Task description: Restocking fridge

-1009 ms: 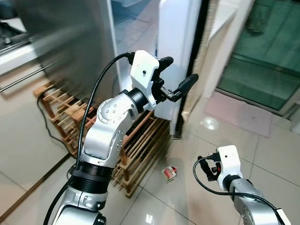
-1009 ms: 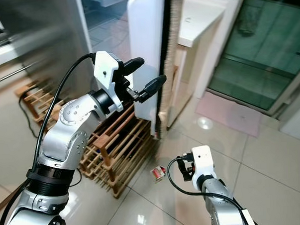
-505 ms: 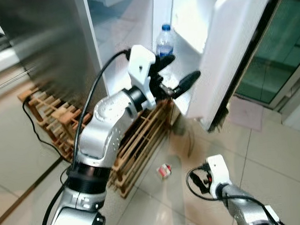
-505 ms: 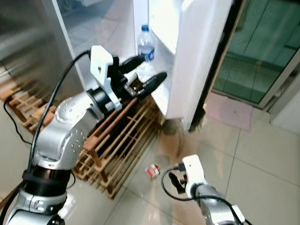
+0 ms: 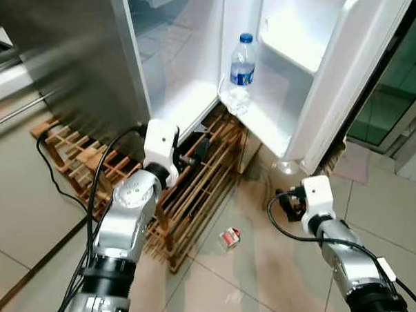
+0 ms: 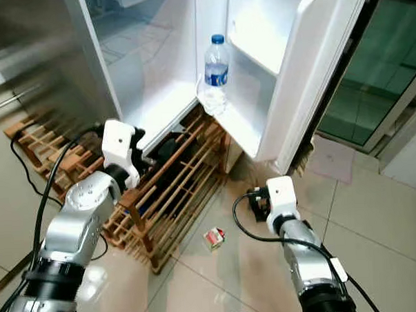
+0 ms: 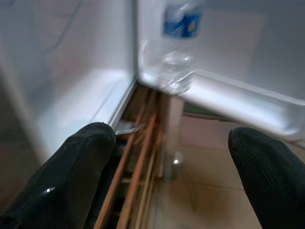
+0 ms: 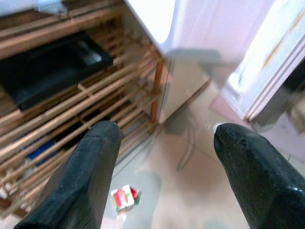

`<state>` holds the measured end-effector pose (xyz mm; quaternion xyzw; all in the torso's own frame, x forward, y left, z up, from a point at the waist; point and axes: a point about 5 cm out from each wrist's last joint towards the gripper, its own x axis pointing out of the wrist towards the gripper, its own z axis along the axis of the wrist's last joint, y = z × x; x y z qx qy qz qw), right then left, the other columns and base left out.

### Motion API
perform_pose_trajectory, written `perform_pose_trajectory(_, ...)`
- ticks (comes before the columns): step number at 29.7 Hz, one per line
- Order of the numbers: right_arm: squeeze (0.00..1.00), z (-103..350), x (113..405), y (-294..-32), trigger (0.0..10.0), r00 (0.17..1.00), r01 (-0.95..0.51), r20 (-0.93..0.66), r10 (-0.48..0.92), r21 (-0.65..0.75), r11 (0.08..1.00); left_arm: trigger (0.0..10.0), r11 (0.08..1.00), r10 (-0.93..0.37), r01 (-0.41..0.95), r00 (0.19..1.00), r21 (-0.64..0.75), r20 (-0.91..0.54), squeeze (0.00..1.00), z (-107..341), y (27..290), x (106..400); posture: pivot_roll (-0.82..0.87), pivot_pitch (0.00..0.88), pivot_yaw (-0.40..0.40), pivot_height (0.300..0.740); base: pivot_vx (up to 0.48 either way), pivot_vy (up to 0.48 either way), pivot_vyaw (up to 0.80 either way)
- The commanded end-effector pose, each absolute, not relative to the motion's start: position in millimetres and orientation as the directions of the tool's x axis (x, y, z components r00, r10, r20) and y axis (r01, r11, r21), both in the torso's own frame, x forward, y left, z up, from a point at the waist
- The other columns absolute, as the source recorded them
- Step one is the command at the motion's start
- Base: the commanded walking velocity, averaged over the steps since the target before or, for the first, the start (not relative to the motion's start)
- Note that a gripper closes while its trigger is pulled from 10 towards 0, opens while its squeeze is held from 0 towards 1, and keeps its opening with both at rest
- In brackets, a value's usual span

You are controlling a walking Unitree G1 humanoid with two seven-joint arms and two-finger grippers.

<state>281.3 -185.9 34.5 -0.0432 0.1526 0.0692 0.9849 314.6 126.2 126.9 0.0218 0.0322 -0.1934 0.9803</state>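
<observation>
Both grippers, left [image 7: 171, 157] and right [image 8: 164, 157], hold jaws released; blurred bottle [image 5: 242, 73], base visible on fridge door shelf [image 5: 262, 129].

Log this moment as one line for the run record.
fridge door: open | clear plastic water bottle: upright on door shelf | left gripper: open, empty | right gripper: open, empty | small red-white carton: on floor

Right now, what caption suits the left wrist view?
Open black fingers frame a water bottle standing in the fridge door shelf.
</observation>
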Motion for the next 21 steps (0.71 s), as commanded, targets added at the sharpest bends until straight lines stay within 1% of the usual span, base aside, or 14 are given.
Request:
perform_pose_trajectory(1, 0.0, 41.6, 284.1, -188.1, 10.0, 0.957, -0.131, -0.269, 0.109, -0.066, 0.989, 10.0, 0.942, -0.328, 0.333, 0.941, 0.045, -0.083, 0.0, 118.6, 132.7, 313.5, 0.09, 0.007, -0.023, 0.74, 0.0, 0.0, 0.0)
perform_pose_trajectory(3, 0.0, 49.0, 288.1, -185.8, 10.0, 0.967, -0.123, -0.233, 0.102, -0.076, 0.989, 10.0, 0.964, -0.251, 0.26, 0.96, 0.061, -0.122, 0.0, 99.7, 142.7, 309.9, 0.09, 0.005, -0.023, 0.74, 0.0, 0.0, 0.0)
perform_pose_trajectory(8, 0.0, 57.7, 292.4, -184.6, 10.0, 0.976, -0.108, -0.2, 0.091, -0.077, 0.991, 10.0, 0.971, -0.189, 0.209, 0.969, 0.115, -0.162, 0.0, 80.7, 150.4, 304.6, 0.09, 0.002, -0.023, 0.74, 0.0, 0.0, 0.0)
perform_pose_trajectory(9, 0.0, 62.9, 296.1, -184.4, 10.0, 0.979, -0.1, -0.183, 0.085, -0.076, 0.992, 10.0, 0.973, -0.144, 0.174, 0.971, 0.152, -0.189, 0.0, 67.6, 156.0, 300.4, 0.09, 0.0, -0.022, 0.74, 0.0, 0.0, 0.0)
perform_pose_trajectory(11, 0.0, 66.1, 299.1, -184.9, 10.0, 0.982, -0.094, -0.171, 0.08, -0.077, 0.993, 10.0, 0.972, -0.119, 0.158, 0.97, 0.176, -0.21, 0.0, 59.1, 159.1, 297.7, 0.09, 0.0, -0.021, 0.74, 0.0, 0.0, 0.0)
perform_pose_trajectory(15, 0.0, 70.8, 304.9, -188.1, 10.0, 0.986, -0.079, -0.155, 0.065, -0.088, 0.993, 10.0, 0.969, -0.116, 0.16, 0.968, 0.189, -0.224, 0.0, 51.7, 159.6, 294.9, 0.09, 0.002, -0.022, 0.74, 0.0, 0.0, 0.0)
perform_pose_trajectory(21, 0.0, 80.8, 316.7, -205.5, 10.0, 0.991, -0.027, -0.132, 0.01, -0.127, 0.992, 10.0, 0.967, -0.116, 0.16, 0.969, 0.196, -0.216, 0.0, 48.6, 158.0, 294.9, 0.09, 0.01, -0.019, 0.74, 0.0, 0.0, 0.0)
